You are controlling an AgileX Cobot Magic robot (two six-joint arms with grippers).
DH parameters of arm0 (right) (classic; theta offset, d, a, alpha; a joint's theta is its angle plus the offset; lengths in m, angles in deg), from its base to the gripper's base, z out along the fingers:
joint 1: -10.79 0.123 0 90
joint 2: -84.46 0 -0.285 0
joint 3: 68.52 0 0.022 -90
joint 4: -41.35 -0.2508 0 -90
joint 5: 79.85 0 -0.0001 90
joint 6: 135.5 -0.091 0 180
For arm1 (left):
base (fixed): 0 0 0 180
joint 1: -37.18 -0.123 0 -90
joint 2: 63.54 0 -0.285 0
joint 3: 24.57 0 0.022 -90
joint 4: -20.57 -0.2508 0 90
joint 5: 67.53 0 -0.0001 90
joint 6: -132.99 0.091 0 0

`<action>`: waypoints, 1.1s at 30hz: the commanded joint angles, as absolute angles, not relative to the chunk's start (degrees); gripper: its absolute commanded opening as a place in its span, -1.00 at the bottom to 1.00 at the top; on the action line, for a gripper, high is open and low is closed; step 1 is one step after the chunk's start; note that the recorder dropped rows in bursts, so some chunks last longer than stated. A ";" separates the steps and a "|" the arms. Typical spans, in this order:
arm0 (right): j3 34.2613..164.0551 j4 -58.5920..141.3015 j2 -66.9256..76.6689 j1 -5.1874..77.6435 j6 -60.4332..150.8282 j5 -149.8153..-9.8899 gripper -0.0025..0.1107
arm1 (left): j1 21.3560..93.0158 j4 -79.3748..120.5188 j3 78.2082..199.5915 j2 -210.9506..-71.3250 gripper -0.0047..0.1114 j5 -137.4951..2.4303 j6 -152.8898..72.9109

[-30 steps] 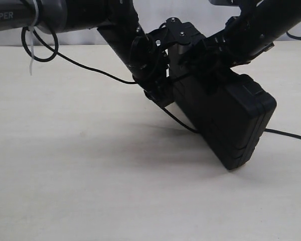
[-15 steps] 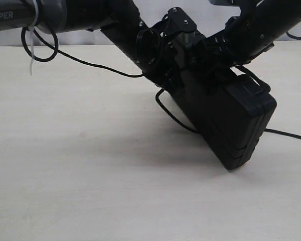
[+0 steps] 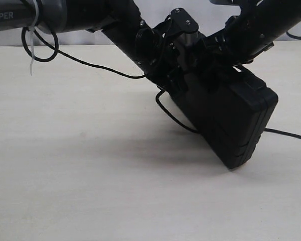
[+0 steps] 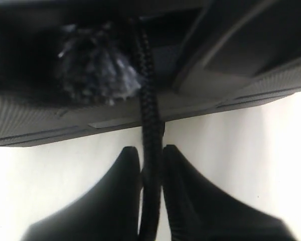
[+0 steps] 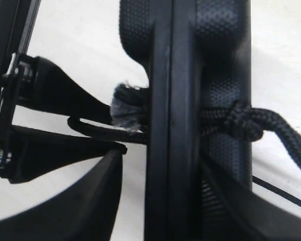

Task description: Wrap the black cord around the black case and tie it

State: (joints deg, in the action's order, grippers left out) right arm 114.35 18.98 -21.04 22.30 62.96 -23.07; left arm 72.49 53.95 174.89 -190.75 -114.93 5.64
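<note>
The black case (image 3: pixel 231 120) stands on its long narrow side, with both arms meeting at its top. The black cord (image 3: pixel 165 108) hangs in a slack loop beside it. My left gripper (image 4: pixel 150 150) is at the case's edge with the cord (image 4: pixel 150 120) running between its fingers, which stand slightly apart. The frayed tuft (image 4: pixel 98 75) lies against the case. My right gripper (image 5: pixel 163 158) straddles the case (image 5: pixel 173 75), and a gap shows beside one finger (image 5: pixel 100 196). A knot (image 5: pixel 241 120) in the cord sits on the case's textured face.
More cord trails over the table (image 3: pixel 90 175) to the right of the case (image 3: pixel 288 134). The left arm's own cable with a white zip tie (image 3: pixel 32 47) hangs at the upper left. Bare tabletop lies in front and to the left.
The left gripper is still at the case's top edge, and a slack cord loop now hangs beside the case. The case has shifted slightly.
</note>
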 commanded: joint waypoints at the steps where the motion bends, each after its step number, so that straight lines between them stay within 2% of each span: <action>1: 113.24 21.05 -21.17 22.26 63.30 -20.29 -0.16 | 72.52 54.32 174.99 -190.32 -0.64 -114.20 5.47; 25: 113.24 21.01 -15.39 22.26 64.84 -21.44 -0.18 | 72.52 54.34 174.99 -190.32 -0.64 -113.84 5.47; 28: 113.24 21.01 -14.62 22.26 65.29 -21.71 -0.32 | 72.52 54.34 174.99 -190.32 -0.64 -113.84 5.47; 33: 113.24 21.01 -14.27 22.26 65.29 -21.22 -0.77 | 72.52 54.34 174.99 -190.32 -0.65 -113.84 5.47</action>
